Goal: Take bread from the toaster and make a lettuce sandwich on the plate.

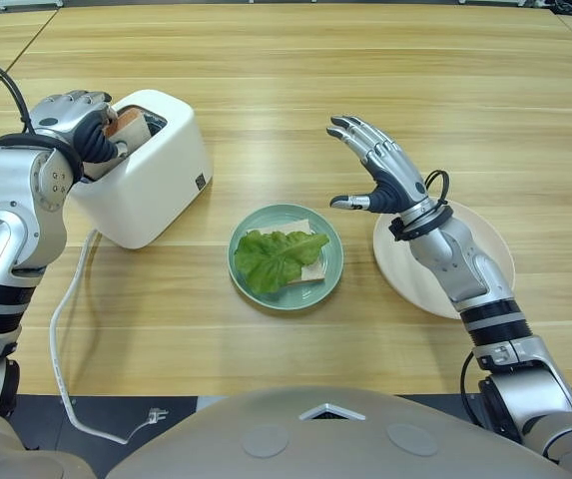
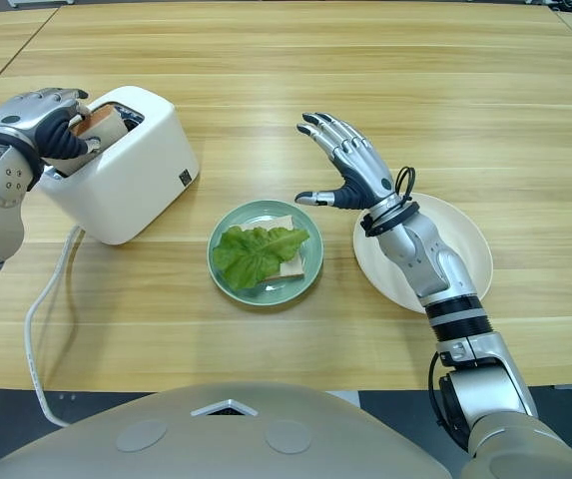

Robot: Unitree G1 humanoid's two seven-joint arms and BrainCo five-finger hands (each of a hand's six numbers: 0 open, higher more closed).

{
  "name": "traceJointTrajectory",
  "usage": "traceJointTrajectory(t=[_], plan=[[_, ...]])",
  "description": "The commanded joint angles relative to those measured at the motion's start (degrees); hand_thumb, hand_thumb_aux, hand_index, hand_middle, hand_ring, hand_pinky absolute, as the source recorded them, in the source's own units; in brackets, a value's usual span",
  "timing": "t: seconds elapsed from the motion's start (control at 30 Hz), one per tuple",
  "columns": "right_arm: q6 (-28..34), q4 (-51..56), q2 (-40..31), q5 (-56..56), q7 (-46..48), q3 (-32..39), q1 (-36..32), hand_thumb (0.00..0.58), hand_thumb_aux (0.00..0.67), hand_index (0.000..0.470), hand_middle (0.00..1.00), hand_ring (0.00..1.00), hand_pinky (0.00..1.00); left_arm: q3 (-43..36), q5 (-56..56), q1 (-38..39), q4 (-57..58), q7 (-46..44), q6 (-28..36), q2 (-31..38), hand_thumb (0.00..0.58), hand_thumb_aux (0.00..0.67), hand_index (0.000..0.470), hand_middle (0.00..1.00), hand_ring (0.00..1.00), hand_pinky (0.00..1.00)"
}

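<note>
A white toaster [image 1: 151, 175] stands at the left of the wooden table. My left hand [image 1: 78, 122] is over its slot, fingers curled around a brown bread slice [image 1: 129, 127] that sticks up out of it. A green plate [image 1: 333, 274] in the middle holds a bread slice [image 1: 315, 266] with a lettuce leaf [image 1: 274, 256] lying on top. My right hand [image 1: 375, 170] hovers open above the table, right of the green plate, fingers spread and holding nothing.
A cream plate [image 1: 490, 244] lies at the right under my right forearm. The toaster's white cord [image 1: 61, 339] trails down to the table's front edge, its plug [image 1: 154, 414] hanging loose. Bare wood stretches across the far half of the table.
</note>
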Motion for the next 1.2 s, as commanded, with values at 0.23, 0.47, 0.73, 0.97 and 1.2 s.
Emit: traceJointTrajectory(t=[0.23,0.47,0.73,0.97,1.2], plan=[[0.96,-0.68,-1.08,0.06,-0.55,-2.28,0.55,0.000,0.000,0.000,0.00,0.00,0.00,9.60,-10.76,-11.67,-6.71,10.66,-2.33,-11.69,0.580,0.670,0.470,0.00,0.00,0.00],[1.25,0.41,-2.18,1.17,-0.73,-4.60,-0.27,0.000,0.000,0.000,0.00,0.00,0.00,11.29,-33.96,-10.45,-11.64,1.88,-1.26,-20.28,0.580,0.670,0.470,0.00,0.00,0.00],[1.29,0.28,-3.36,2.36,-0.07,-6.88,-1.13,0.000,0.000,0.000,0.00,0.00,0.00,0.19,-47.67,-7.80,1.43,-12.15,-2.93,-24.74,0.580,0.670,0.470,0.00,0.00,0.00],[1.04,-0.43,-2.47,1.98,1.14,-5.45,-1.47,0.000,0.000,0.000,0.00,0.00,0.00,-8.14,-46.77,-8.89,12.99,-18.49,-7.84,-25.14,0.580,0.670,0.470,0.00,0.00,0.00],[0.48,-1.42,-2.01,1.77,2.07,-4.41,-1.22,0.000,0.000,0.000,0.00,0.00,0.00,-12.81,-43.69,-8.68,17.53,-19.36,-10.26,-25.50,0.580,0.670,0.470,0.00,0.00,0.00]])
